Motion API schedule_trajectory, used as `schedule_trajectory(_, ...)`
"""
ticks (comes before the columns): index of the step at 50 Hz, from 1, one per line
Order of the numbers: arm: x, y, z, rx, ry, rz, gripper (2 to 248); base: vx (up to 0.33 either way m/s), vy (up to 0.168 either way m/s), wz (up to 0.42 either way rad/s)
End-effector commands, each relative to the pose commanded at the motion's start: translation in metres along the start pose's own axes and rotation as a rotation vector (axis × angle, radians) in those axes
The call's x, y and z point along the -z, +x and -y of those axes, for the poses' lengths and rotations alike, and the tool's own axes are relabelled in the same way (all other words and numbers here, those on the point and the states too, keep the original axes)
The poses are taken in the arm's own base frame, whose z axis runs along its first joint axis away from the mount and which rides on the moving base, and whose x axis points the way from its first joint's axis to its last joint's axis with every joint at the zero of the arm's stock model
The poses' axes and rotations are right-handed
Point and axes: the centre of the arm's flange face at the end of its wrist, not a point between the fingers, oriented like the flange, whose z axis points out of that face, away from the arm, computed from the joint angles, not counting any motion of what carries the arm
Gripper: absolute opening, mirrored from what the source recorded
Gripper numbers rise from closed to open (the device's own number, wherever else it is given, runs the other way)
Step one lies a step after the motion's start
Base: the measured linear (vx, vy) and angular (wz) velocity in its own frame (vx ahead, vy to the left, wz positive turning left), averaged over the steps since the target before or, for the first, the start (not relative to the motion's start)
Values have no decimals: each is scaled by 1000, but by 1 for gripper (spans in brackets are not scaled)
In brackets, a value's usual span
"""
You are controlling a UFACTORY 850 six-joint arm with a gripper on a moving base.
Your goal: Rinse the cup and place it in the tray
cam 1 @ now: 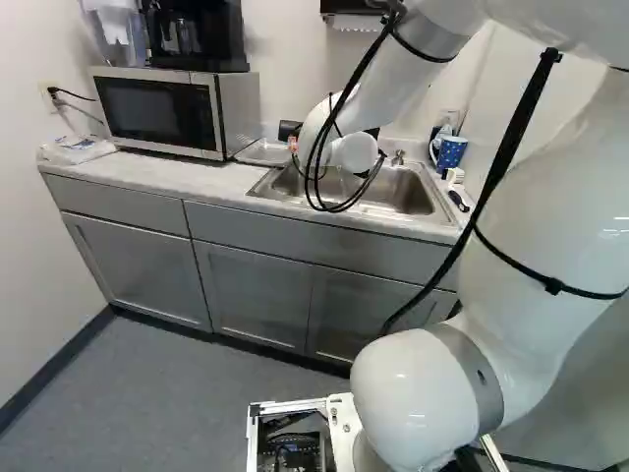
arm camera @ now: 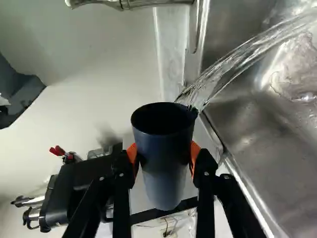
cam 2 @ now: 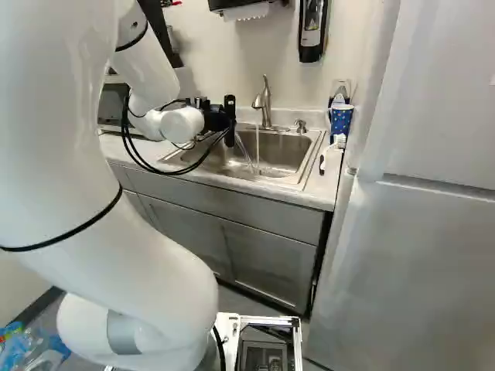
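Note:
In the right base view the black gripper (cam 2: 213, 117) is over the left part of the sink (cam 2: 291, 179). In the wrist view the gripper (arm camera: 164, 157) is shut on a dark blue cup (arm camera: 166, 148), its orange pads pressing from two sides. The cup lies tipped, and water (arm camera: 237, 59) streams from its mouth toward the basin. A running stream (cam 2: 258, 147) also falls from the faucet (cam 2: 264, 102) beside it. Between microwave and sink is a pale, shallow tray-like surface (cam 1: 261, 152), partly hidden by the arm.
A microwave (cam 1: 162, 113) stands on the counter (cam 1: 147, 177) left of the sink, a coffee maker (cam 1: 197, 34) on top. At the sink's right are a patterned blue cup (cam 2: 340, 120) and a brush (cam 2: 332, 147). A large pale appliance door (cam 2: 433, 255) stands at the right.

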Motion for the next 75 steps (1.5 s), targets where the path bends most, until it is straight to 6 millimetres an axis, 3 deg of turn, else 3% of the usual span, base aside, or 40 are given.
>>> schedule_trajectory(23,0,0,0,-242,0,0,121,0,0,0)
schedule_trajectory(75,0,0,0,-242,0,0,121,0,0,0)
